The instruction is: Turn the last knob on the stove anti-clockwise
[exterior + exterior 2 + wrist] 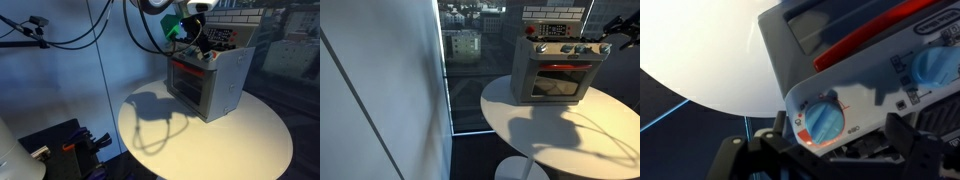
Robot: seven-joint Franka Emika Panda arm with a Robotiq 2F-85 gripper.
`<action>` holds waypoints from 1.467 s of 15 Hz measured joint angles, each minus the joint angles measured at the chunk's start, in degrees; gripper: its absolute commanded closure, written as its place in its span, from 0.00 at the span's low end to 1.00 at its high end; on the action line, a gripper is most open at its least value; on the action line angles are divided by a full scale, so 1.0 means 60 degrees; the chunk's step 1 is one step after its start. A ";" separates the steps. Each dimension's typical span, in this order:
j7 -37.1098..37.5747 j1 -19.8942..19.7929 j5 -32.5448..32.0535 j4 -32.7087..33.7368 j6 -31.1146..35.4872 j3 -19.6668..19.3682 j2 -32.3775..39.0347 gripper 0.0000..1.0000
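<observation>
The stove (pixel 222 82) is a small grey-silver toy oven with a red door handle and a dark front door, and it stands on a round white table in both exterior views (pixel 558 75). In the wrist view the stove panel (pixel 855 55) fills the right part of the frame, with a pale blue end knob (pixel 826 121) at its corner and another knob (pixel 936 66) to the right. My gripper (pixel 840 142) is open, with a dark finger on each side of the end knob, neither clearly touching it. It shows at the stove's top front edge in both exterior views (pixel 200 42) (pixel 606 45).
The round white table (pixel 240 145) (pixel 545 125) carries only the stove. A window with a city view (pixel 465 45) is behind it. A pale wall panel (pixel 380 90) stands at the left. Cables and a camera mount (pixel 35 25) hang above, and black equipment (pixel 65 148) sits low beside the table.
</observation>
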 measured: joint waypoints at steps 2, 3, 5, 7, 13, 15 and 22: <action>0.0000 0.0001 0.0308 -0.0060 0.0212 0.0078 0.0000 0.00; 0.0000 0.0002 0.0462 -0.0085 0.0317 0.0119 0.0000 0.00; 0.0000 0.0003 0.0771 -0.0115 0.0490 0.0198 0.0001 0.00; -0.0001 0.0003 0.1052 -0.0119 0.0628 0.0252 0.0004 0.00; -0.0026 0.0005 0.1779 -0.0120 0.0981 0.0291 0.0053 0.00; -0.0031 0.0005 0.1980 -0.0120 0.1095 0.0291 0.0083 0.00; -0.0284 0.0005 0.2893 -0.0118 0.1257 0.0347 0.0099 0.00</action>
